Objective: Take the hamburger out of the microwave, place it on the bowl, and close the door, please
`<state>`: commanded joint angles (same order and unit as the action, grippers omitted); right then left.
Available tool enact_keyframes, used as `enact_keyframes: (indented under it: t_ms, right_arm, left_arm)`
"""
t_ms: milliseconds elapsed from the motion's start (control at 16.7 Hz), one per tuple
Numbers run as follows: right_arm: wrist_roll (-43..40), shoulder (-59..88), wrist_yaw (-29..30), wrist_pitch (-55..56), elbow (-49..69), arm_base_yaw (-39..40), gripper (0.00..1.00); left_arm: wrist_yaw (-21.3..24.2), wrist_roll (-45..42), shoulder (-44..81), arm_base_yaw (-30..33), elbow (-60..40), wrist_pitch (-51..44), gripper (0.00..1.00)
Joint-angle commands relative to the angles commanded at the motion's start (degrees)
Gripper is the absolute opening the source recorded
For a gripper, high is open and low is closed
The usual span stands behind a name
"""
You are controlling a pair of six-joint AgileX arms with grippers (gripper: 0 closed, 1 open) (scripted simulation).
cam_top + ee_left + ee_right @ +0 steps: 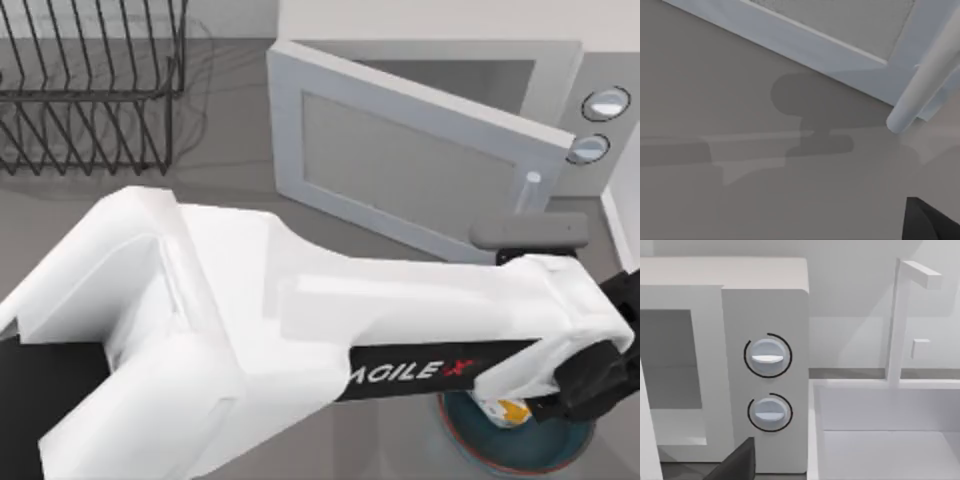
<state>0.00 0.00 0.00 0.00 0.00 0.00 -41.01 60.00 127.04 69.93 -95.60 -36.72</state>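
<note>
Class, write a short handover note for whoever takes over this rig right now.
Left claw: beside the bowl, at the table's right front.
Right claw: parked facing the microwave knob panel.
Hamburger: lying in the bowl.
Door: standing open, its handle free.
Done: hamburger out and placed.
Left: close the door.
</note>
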Motion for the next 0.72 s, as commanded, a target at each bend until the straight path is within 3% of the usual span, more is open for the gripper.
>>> enact_keyframes:
  t_ms: [240,720]
  right_arm:
    - [0.00,0.00,0.00,0.00,0.00,0.00,1.00]
    - [0.00,0.00,0.00,0.00,0.00,0.00,1.00]
  left_arm:
    - [0.52,-0.98,0.60,-1.21,-0.86,0.54,0.00]
    - [4.95,-12.53,9.53,-10.99,-13.40,4.28,0.00]
